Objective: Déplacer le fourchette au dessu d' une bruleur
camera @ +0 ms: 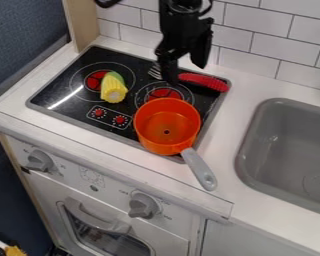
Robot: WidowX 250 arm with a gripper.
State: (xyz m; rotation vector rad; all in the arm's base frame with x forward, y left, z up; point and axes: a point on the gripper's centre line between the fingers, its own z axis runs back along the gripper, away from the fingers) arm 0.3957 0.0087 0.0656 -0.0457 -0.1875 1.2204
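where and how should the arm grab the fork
Likely best by its red handle, coming down from above with the jaws closing across its narrow width: it lies lengthwise and looks chunky, whereas the silvery tines are thin.

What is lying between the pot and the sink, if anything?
No object: only the stove's edge and bare white counter, as the camera view shows.

The gripper (pixel 185 73) hangs open at the red-handled fork (pixel 204 82), though whether they touch is unclear.
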